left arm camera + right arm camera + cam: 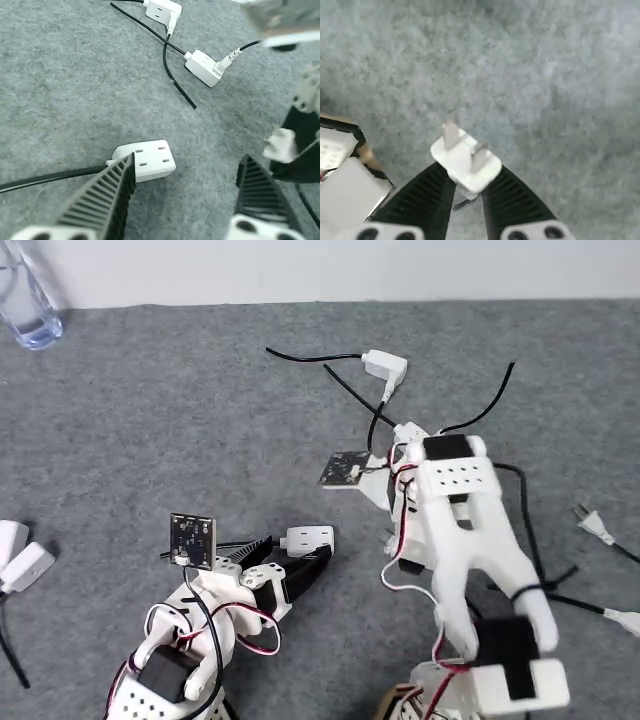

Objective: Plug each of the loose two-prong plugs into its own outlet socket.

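Observation:
My right gripper (466,192) is shut on a white two-prong plug (465,160), prongs pointing out sideways. In the high view it (398,520) hangs under the white right arm at centre right. My left gripper (188,160) is open, and a white outlet socket (145,160) on a black cable lies against one finger (112,192). From above, that socket (308,537) sits at the left gripper's (290,558) tip. The held plug (281,145) shows beyond the other finger. Two more sockets (162,9) (204,67) lie farther out.
Black cables cross the carpet between the far sockets (385,365). Two loose plugs (595,525) (625,620) lie by the right edge. White pieces (20,560) sit at the left edge. A clear bottle (28,305) stands at the back left corner.

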Motion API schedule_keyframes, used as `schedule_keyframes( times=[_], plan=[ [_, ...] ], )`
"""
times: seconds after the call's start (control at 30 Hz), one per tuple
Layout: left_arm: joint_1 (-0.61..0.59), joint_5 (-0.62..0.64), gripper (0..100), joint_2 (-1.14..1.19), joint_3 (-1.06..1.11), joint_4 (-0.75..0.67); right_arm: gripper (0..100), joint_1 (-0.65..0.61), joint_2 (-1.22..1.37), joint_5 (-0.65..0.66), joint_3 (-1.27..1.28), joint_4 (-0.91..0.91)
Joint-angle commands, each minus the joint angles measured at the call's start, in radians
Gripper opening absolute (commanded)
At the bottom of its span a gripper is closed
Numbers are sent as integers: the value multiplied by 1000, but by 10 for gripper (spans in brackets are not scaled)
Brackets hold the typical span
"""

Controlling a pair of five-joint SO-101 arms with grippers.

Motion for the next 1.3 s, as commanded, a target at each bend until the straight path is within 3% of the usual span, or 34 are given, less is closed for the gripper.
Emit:
schedule_keyframes(
  times=[0.0, 0.3, 0.53, 1.27],
  plan=[
    [-3, 5, 312, -6, -7, 6, 8, -22, 62, 8, -8, -53],
    [-3, 5, 312, -6, -7, 6, 18, -2, 211, 3, -11, -163],
    [-3, 5, 312, -6, -7, 6, 216, -8, 213, -3, -12, -168],
    [-3, 5, 312, -6, -7, 20, 216, -101, 225, -26, -106, -228]
  ],
)
